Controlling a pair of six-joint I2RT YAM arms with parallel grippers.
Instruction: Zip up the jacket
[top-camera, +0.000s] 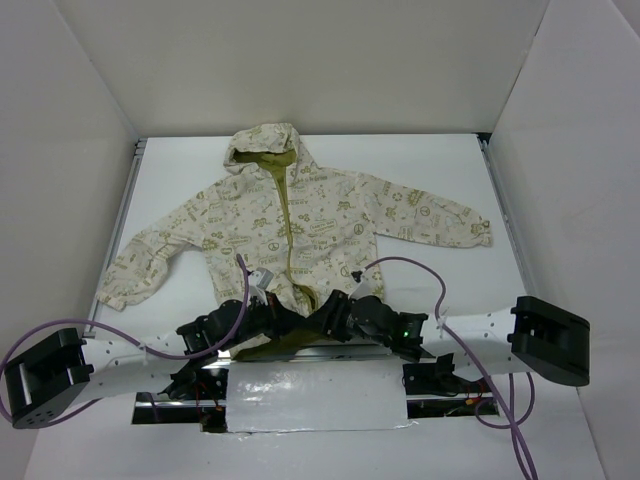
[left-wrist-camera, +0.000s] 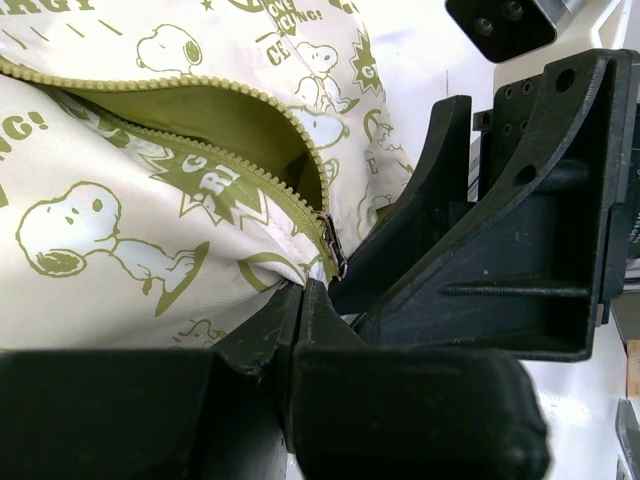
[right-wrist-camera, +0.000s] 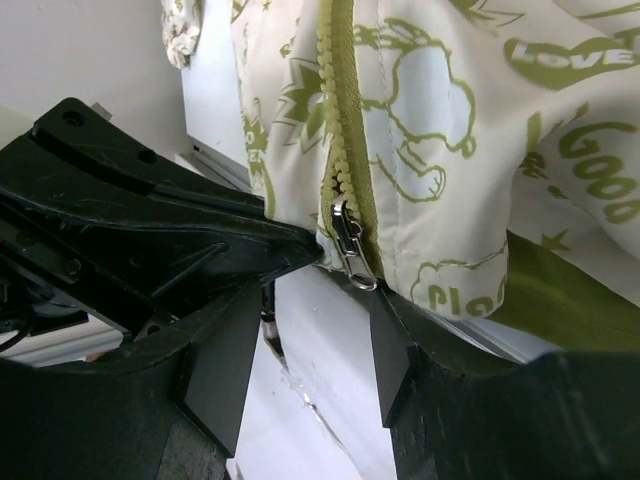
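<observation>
White table (top-camera: 450, 170) boxed in by plain white walls (top-camera: 300, 60). Near its front edge, at the left gripper (left-wrist-camera: 300, 305): closed tight, pinching the hem of the jacket (top-camera: 330, 215) right beside the foot of the zipper (left-wrist-camera: 250, 170). Just beside it, at the right gripper (right-wrist-camera: 310, 340): jaws apart, set either side of the metal zipper pull (right-wrist-camera: 350, 245), with no telling whether in contact with it. Tip to tip with the left one, nearly touching, in the left wrist view. From the pull upward, two rows of olive teeth spreading apart, with olive lining (left-wrist-camera: 220, 120) showing between them. Outward from there, cream cloth printed with olive cartoon dogs and lettering, laid flat and face up across the middle of the table, hem toward the arm bases, hood (top-camera: 265, 145) toward the far wall. Front open, a strip of olive running from hem to hood. A sleeve (top-camera: 140, 265) out and down to the left, a second sleeve (top-camera: 440, 220) out to the right. Purple cables (top-camera: 420, 270) looping off both arms, and a silvery sheet (top-camera: 315, 400) at the near edge between the bases.
</observation>
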